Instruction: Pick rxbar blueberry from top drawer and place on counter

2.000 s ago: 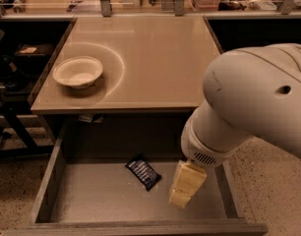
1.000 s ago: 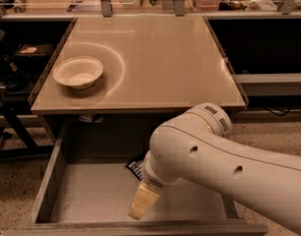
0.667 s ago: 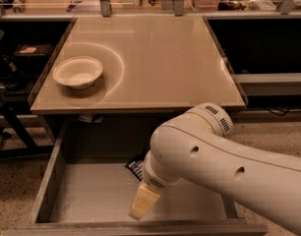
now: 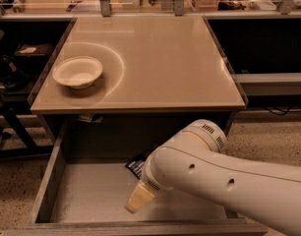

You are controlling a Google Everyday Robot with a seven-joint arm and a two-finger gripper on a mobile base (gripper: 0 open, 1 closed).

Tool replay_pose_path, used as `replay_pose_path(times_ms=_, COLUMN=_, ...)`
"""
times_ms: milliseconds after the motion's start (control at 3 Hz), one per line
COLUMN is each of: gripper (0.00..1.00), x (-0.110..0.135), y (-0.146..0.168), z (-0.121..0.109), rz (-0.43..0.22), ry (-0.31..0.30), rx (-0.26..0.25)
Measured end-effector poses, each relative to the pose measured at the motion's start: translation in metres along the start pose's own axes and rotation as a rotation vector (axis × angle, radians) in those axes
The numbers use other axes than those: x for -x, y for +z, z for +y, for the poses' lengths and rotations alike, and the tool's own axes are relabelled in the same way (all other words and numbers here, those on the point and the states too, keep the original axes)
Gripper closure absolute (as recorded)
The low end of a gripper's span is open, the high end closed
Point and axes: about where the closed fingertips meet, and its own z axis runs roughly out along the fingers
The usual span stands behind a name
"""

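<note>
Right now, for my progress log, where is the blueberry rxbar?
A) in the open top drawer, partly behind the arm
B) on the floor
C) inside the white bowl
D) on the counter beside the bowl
A: the rxbar blueberry lies on the top drawer bottom, partly hidden by the arm, with the end effector down in the drawer close to it.

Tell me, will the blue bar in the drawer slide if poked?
Probably: the rxbar blueberry looks flat and glossy on the smooth floor of the top drawer. Likely light, being thin. The tool hangs close beside it.
</note>
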Motion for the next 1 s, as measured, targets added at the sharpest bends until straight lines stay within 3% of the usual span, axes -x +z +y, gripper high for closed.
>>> replay_pose_path(times_ms=333, gripper=0.0, x=-0.006, y=0.022, z=-0.013, rz=-0.024, ry=0.08, rx=-0.043)
replay_pose_path(times_ms=667, gripper=0.0, x=-0.011, y=0.042, z=-0.025, rz=-0.033, ry=0.145, rx=-0.054)
replay_pose_path(times_ms=1000, gripper=0.0, x=-0.011, y=0.042, z=-0.027, rz=-0.035, ry=0.161, rx=-0.059)
